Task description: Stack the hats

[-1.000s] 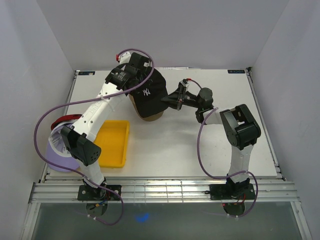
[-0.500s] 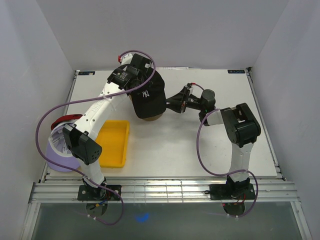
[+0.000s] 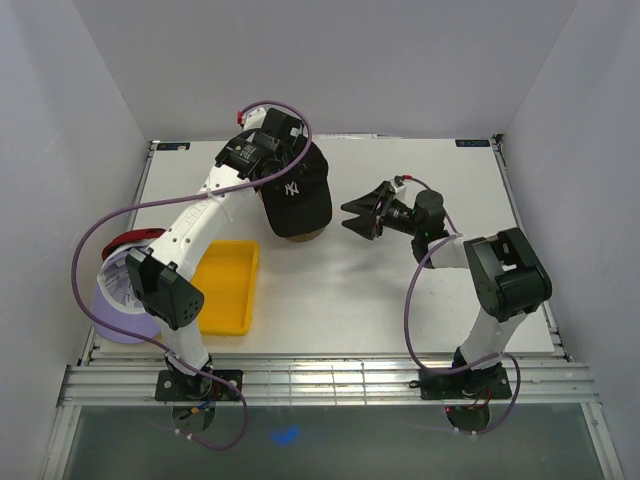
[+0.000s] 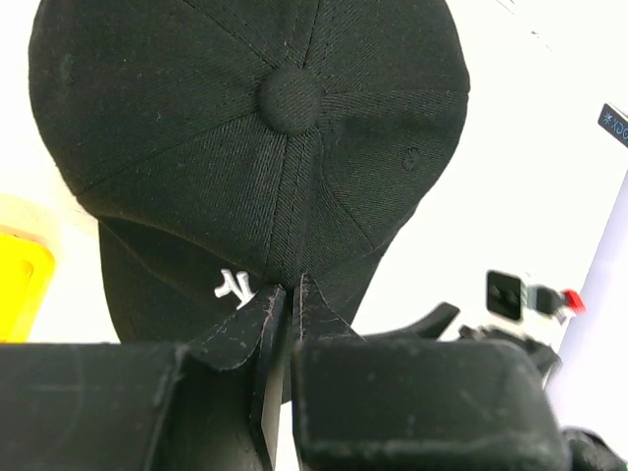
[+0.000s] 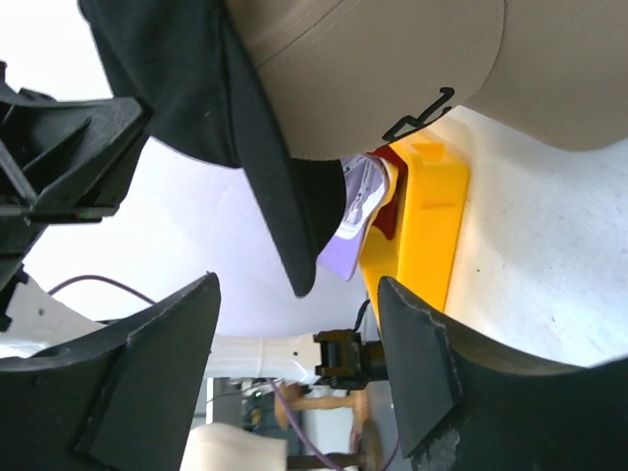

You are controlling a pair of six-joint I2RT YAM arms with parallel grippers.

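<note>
While the black cap (image 3: 297,195) sits over the tan cap (image 5: 392,59) at the far middle of the surface (image 3: 400,300), the left claw (image 4: 285,294) is at its crown with the jaws narrow, just a slit between them, tips against the cloth near the white logo. Whether they pinch a fold of fabric I cannot tell. The right claw (image 3: 350,217) stands wide with nothing in it, just beside the pair but not touching.

The main risk lies with the left claw. If cloth is caught in that slit when the arm draws away, the black cap could be tugged askew or pulled clean off the tan 1, and the right claw is close by but has no hold to steady it. The 2 caps also look loosely nested, so a sideways brush could slide the top one. The lavender cap (image 3: 120,310) and the dark red cap (image 3: 128,240) wait at the left edge, by the yellow tray (image 3: 225,285) — close under the left arm, where a wide swing might knock them.
</note>
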